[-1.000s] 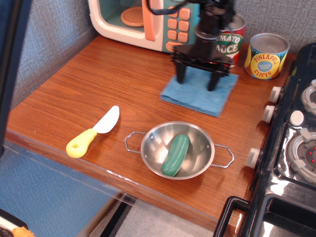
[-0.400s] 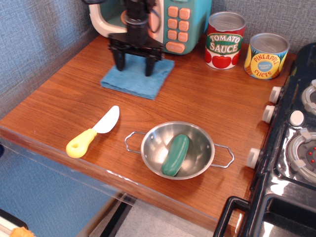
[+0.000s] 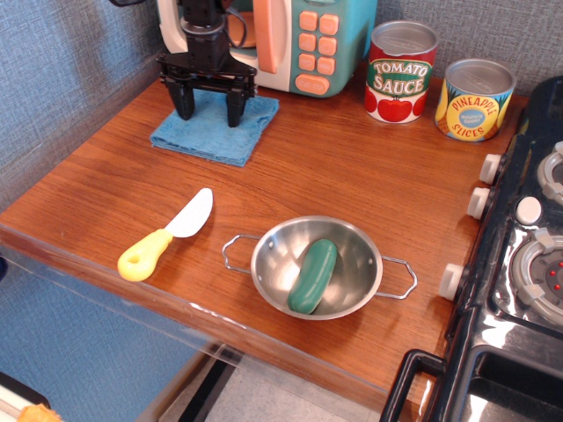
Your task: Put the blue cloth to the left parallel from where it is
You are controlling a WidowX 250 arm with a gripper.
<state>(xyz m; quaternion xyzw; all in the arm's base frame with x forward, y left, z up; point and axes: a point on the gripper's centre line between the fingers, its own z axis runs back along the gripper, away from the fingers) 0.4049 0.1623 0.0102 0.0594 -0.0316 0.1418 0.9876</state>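
Note:
The blue cloth [image 3: 214, 134] lies flat on the wooden counter [image 3: 352, 176] at the back left, just in front of the toy microwave [image 3: 290, 40]. My gripper [image 3: 209, 111] stands upright over the cloth's far half. Its two black fingers [image 3: 185, 104] are spread wide apart, and their tips rest on or just above the cloth. Nothing is pinched between them. The cloth's far edge is hidden behind the fingers.
A steel bowl [image 3: 273, 264] holding a green pickle [image 3: 312, 275] sits at the front middle. A yellow-handled toy knife [image 3: 165, 235] lies left of it. A tomato sauce can [image 3: 402, 72] and a pineapple can [image 3: 475, 99] stand at the back right. A black stove [image 3: 519, 264] borders the right side.
My gripper and the blue cloth have moved together to the left along the back of the counter, from in front of the tomato can to the microwave's left end. The fingers stayed spread.

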